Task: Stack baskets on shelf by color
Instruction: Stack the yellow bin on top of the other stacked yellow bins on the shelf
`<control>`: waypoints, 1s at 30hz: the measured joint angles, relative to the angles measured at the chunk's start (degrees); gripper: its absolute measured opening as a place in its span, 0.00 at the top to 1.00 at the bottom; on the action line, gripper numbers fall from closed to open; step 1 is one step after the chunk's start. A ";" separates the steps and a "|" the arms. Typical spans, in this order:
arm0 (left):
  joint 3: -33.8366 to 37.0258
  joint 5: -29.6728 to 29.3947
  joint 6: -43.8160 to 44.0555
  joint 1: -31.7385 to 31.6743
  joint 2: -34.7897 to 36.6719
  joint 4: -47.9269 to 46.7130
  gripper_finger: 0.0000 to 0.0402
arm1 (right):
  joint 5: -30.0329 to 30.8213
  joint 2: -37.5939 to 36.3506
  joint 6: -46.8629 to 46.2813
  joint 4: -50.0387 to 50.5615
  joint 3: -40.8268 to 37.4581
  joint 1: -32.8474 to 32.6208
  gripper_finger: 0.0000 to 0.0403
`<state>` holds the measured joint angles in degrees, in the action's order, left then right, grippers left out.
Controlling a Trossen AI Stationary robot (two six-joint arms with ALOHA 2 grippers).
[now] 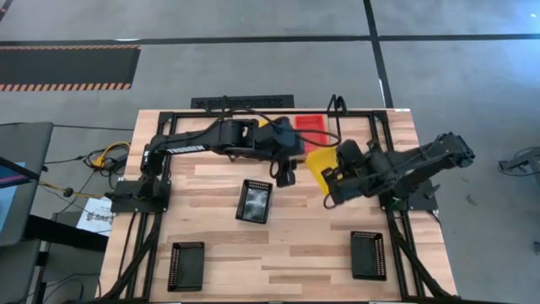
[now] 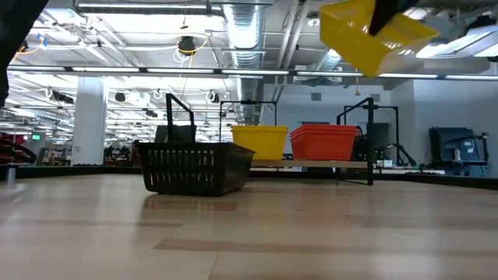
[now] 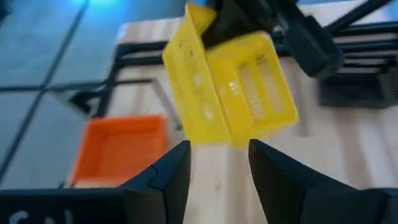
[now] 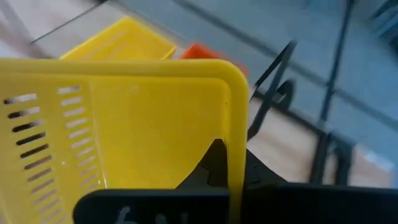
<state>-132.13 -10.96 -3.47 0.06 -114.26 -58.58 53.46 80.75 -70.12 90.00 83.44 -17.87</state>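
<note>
**Right arm lifting a yellow basket above the worktop**

The wooden worktop (image 1: pixel 278 253) is carrying the black rod shelf (image 1: pixel 337 108) at its 12 o'clock edge. On the shelf a stack of red baskets (image 1: pixel 310 122) is sitting, with a yellow basket (image 2: pixel 260 142) just beside it at 9 o'clock in the low view.

The right gripper (image 1: pixel 331 180) is hovering right of centre, its jaws clamping the rim of a tilted yellow basket (image 1: pixel 320 161) that is hanging well above the worktop.

The left gripper (image 1: pixel 285 175) is waiting just at 9 o'clock of that basket, its jaws standing apart and holding nothing, as the left wrist view shows.

Three black baskets are lying on the worktop: one (image 1: pixel 255 201) near the centre, one (image 1: pixel 186 265) toward 7 o'clock, one (image 1: pixel 368 255) toward 5 o'clock, all well apart.
</note>
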 joint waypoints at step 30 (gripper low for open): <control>-0.70 -10.93 9.87 -1.16 -0.15 13.30 0.62 | 23.84 -2.65 33.30 -8.88 12.17 9.53 1.00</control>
<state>-132.84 -21.89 6.40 -1.10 -114.41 -45.28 77.30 78.10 -36.82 81.13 95.61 -8.34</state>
